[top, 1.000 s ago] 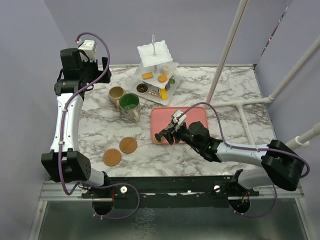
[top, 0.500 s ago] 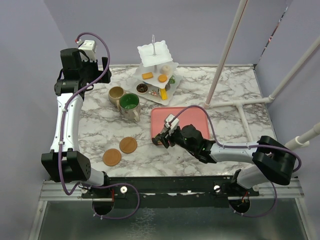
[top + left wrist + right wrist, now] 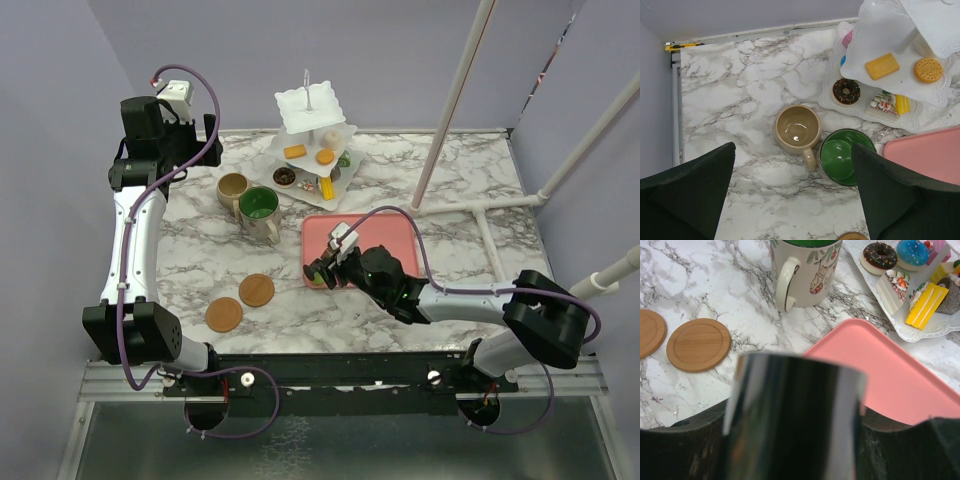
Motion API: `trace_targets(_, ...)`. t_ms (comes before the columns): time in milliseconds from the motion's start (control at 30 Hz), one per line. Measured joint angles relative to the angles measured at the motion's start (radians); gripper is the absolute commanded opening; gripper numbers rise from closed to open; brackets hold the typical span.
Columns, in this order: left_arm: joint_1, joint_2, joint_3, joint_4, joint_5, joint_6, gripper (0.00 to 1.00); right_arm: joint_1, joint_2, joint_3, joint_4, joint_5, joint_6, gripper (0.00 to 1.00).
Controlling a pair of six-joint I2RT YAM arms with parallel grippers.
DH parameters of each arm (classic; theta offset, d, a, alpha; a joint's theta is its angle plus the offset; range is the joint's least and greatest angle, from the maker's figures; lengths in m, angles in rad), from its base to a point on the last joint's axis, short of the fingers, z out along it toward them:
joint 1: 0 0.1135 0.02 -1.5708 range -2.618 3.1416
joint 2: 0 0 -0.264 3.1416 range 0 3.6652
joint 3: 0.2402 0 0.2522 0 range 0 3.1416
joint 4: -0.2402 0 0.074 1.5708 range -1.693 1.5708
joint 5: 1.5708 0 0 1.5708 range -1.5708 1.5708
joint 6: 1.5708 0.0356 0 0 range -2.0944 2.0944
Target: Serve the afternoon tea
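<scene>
The white three-tier stand (image 3: 312, 140) at the back holds small pastries: a chocolate donut (image 3: 846, 91), a yellow biscuit (image 3: 882, 66) and cake slices (image 3: 926, 305). The beige mug (image 3: 233, 187) and the green-inside mug (image 3: 258, 206) stand side by side left of the stand. Two round wooden coasters (image 3: 256, 290) (image 3: 224, 314) lie at the near left. My right gripper (image 3: 322, 270) is shut on a dark, shiny cylinder over the near-left corner of the pink tray (image 3: 385, 240). My left gripper (image 3: 203, 140) is open and empty, high above the back left, over the mugs (image 3: 797, 129).
The pink tray shows nothing on its bare part. White pipes (image 3: 450, 100) rise and run along the table at the right. A small white bit (image 3: 357, 318) lies near the front edge. Purple walls close the back and sides.
My right arm has shifted left along the tray's near edge with the shiny cylinder in its grip. The left arm has not moved.
</scene>
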Motion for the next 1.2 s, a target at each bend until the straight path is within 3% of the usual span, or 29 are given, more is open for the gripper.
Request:
trace_targets(533, 0.000, 0.000, 0.000, 0.000, 0.000, 0.000, 0.99, 0.000, 0.058, 0.010, 0.007, 0.006, -0.018, 0.54)
trace_targets(933, 0.000, 0.000, 0.000, 0.000, 0.000, 0.000, 0.99, 0.023, 0.047, -0.036, 0.058, 0.041, -0.089, 0.45)
trace_targets(1133, 0.000, 0.000, 0.000, 0.000, 0.000, -0.001, 0.99, 0.051, 0.047, -0.042, 0.067, 0.085, -0.113, 0.47)
trace_targets(1200, 0.000, 0.000, 0.000, 0.000, 0.000, -0.001, 0.99, 0.060, 0.047, -0.042, 0.067, 0.094, -0.119, 0.42)
